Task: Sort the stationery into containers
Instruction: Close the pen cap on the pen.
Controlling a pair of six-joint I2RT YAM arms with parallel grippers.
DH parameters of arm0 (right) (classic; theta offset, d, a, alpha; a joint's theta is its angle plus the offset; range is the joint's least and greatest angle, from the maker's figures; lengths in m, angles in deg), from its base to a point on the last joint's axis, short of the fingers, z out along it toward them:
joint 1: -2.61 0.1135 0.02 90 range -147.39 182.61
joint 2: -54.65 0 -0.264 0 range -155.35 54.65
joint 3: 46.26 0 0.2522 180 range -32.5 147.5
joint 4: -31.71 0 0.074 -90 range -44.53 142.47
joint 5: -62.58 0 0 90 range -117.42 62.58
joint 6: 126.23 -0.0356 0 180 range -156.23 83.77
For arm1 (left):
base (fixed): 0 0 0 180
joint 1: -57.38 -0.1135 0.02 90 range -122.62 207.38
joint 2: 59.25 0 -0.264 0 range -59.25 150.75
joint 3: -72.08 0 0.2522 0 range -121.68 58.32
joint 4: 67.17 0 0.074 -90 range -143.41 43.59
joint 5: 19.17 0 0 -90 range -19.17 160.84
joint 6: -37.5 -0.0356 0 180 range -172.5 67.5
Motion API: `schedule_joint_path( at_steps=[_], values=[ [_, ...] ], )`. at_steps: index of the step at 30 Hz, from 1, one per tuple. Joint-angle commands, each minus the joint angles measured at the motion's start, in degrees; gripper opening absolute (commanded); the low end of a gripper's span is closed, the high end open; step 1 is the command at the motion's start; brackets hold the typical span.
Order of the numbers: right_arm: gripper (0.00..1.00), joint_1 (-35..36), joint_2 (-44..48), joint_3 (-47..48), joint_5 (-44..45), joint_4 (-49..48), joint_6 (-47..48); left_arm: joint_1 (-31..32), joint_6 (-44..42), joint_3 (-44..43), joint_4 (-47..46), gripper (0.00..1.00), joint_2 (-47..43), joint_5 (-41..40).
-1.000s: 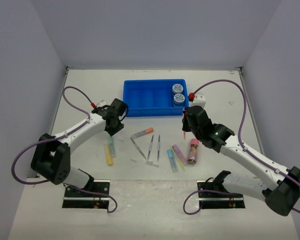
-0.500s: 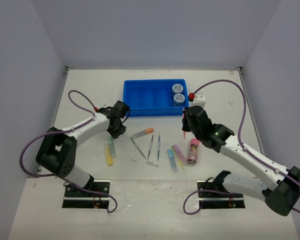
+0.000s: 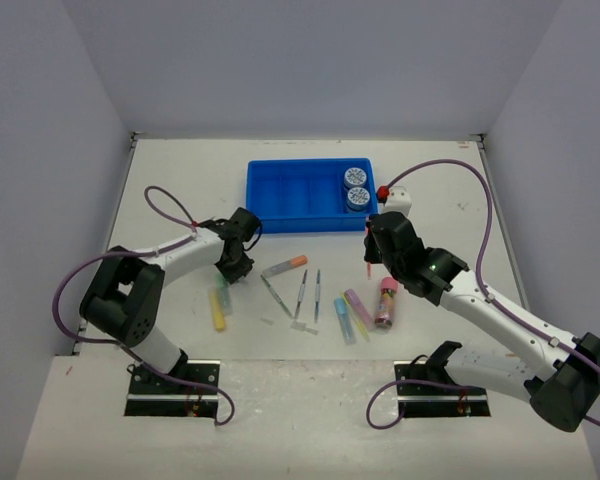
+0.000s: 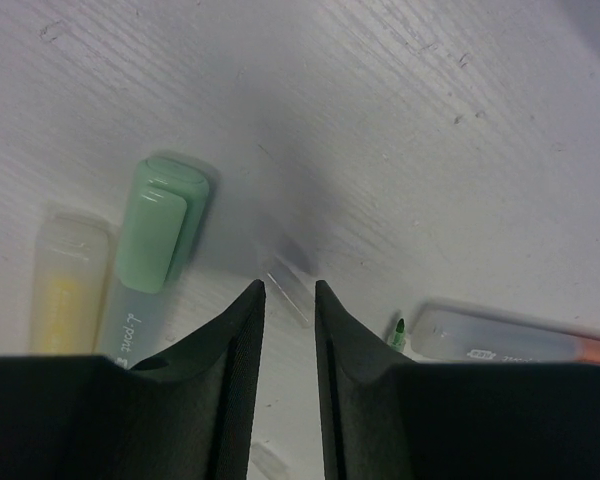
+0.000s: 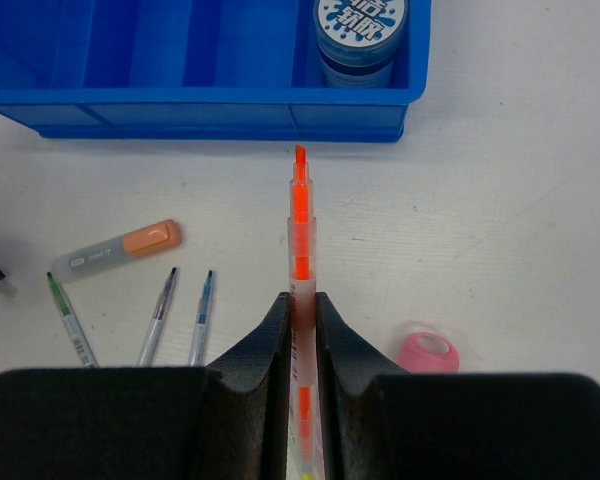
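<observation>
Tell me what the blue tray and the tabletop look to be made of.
Blue tray: likely moulded plastic, smooth with a slight sheen, one uniform colour with thin dividing walls. Tabletop: probably white-painted wood, matte; fine grain lines and small scuffs show.

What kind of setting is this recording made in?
Probably a lab test booth: plain walls enclosing a white table, robot arms bolted at its edge, stationery beside a blue tray.

The right gripper (image 5: 300,300) is clamped on an uncapped orange marker (image 5: 300,210), tip pointing far toward the blue tray (image 5: 180,115). Two jars with patterned lids sit in the tray's right end. On the table to the left lie an orange-capped marker (image 5: 118,250), a green pen (image 5: 68,320) and two thin pens (image 5: 158,315). A pink tube (image 5: 427,352) lies to the right.
</observation>
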Motion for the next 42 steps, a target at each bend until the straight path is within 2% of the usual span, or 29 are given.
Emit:
schedule_joint_path(
  at_steps=[1, 4, 8, 11, 14, 15, 16, 18, 19, 21, 22, 24, 25, 26, 29, 32, 36, 42],
  values=[
    [0.0, -0.29, 0.18, -0.62, -0.51, -2.29, 0.72, -0.01, 1.06, 0.98, -2.85, 0.24, 1.75, 0.96],
    [0.0, -0.29, 0.1, -0.62, -0.51, -2.29, 0.79, -0.01, 0.8, 1.32, -3.64, 0.2, 2.97, 1.83],
    [0.0, -0.29, 0.28, -0.71, -0.59, -2.38, 0.72, -0.01, -0.11, 2.8, -5.33, 0.0, 3.0, 2.97],
    [0.0, -0.29, 0.6, -0.87, -0.76, -2.38, 0.72, 0.06, -1.33, 4.35, -6.97, 0.0, 0.95, 3.54],
    [0.0, -0.29, 2.09, -1.46, -3.79, -4.06, 1.91, 0.5, -4.41, 4.56, -7.76, 0.0, -4.76, 2.26],
    [0.0, -0.29, 3.24, -2.29, -7.12, -5.41, 2.74, 0.75, -6.66, 4.05, -8.14, 0.0, -9.5, 0.47],
    [0.0, -0.29, 4.36, -2.38, -10.7, -6.86, 3.52, 0.93, -8.66, 3.69, -8.88, 0.0, -9.97, 0.29],
    [0.0, -0.29, 7.6, -5.07, -25.89, -11.59, 4.14, 1.04, -19.27, 2.86, -17.44, 0.0, -18.48, 2.02],
    [0.0, -0.29, 8.9, -6.18, -27.49, -14.48, 3.87, 1.04, -22.83, 2.81, -20.99, 0.0, -21.06, 4.07],
    [0.0, -0.29, 11.46, -8.88, -41.08, -22.43, 1.39, 1.04, -29.89, 2.4, -29.84, 0.0, -27.7, 13.05],
    [0.0, -0.29, 11.99, -9.73, -44.9, -24.98, 0.14, 0.98, -32.06, 2.15, -32.9, 0.0, -29.92, 14.49],
    [0.0, -0.18, 12.06, -11.96, -52.41, -33.01, -5.08, 1.13, -35.95, 4.14, -47.41, 0.0, -33.95, 27.77],
    [0.0, 0.01, 11.5, -13.71, -57.38, -39.79, -7.16, 1.13, -35.9, 5.2, -51.53, 0.0, -36.12, 35.26],
    [0.0, 0.38, 11.12, -14.8, -59.81, -44.95, -9.82, 1.13, -35.15, 6.85, -57.81, 0.0, -36.77, 37.9],
    [0.0, 3.12, 9.41, -14.95, -59.12, -51.15, -12.97, 1.45, -30.22, 10.78, -71.44, 0.0, -38.67, 47.43],
    [0.0, 5.32, 8.01, -13.47, -56.07, -50.01, -11.83, 1.64, -25.89, 13.43, -78.9, 0.0, -38.67, 49.76],
    [0.0, 5.64, 8.82, -13.44, -53.31, -50.49, -12.11, 2.01, -25.07, 13.58, -79.15, 0.0, -37.62, 50.35],
    [0.0, 5.65, 8.86, -11.34, -48.78, -45.7, -9.04, 2.65, -24.79, 13.25, -78.52, 0.0, -36.49, 50.3]
  ],
)
